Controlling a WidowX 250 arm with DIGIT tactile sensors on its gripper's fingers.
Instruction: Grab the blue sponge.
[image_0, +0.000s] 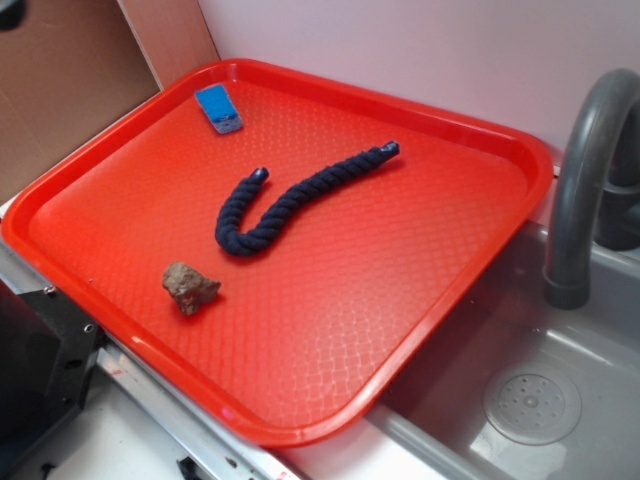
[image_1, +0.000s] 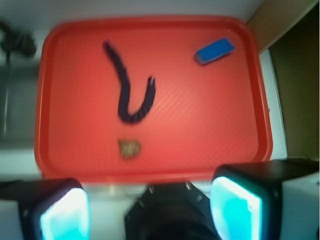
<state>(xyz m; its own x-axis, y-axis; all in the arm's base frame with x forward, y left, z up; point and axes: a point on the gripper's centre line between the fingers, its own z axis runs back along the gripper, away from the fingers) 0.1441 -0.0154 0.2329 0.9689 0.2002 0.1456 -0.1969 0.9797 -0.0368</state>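
Note:
The blue sponge (image_0: 218, 108) lies flat in the far left corner of the red tray (image_0: 480, 270). From the wrist camera the blue sponge (image_1: 214, 51) shows at the upper right of the tray (image_1: 250, 150). My gripper (image_1: 150, 210) hangs high above the tray's near edge, far from the sponge. It is open, its two cyan pads wide apart with nothing between them. The exterior view does not show the gripper.
A dark navy twisted rope (image_0: 300, 195) curves across the tray's middle, and a brown rock (image_0: 190, 287) sits near the front left. A grey sink (image_0: 540, 400) with a curved faucet (image_0: 585, 180) lies to the right. Brown board (image_0: 60, 80) stands behind at left.

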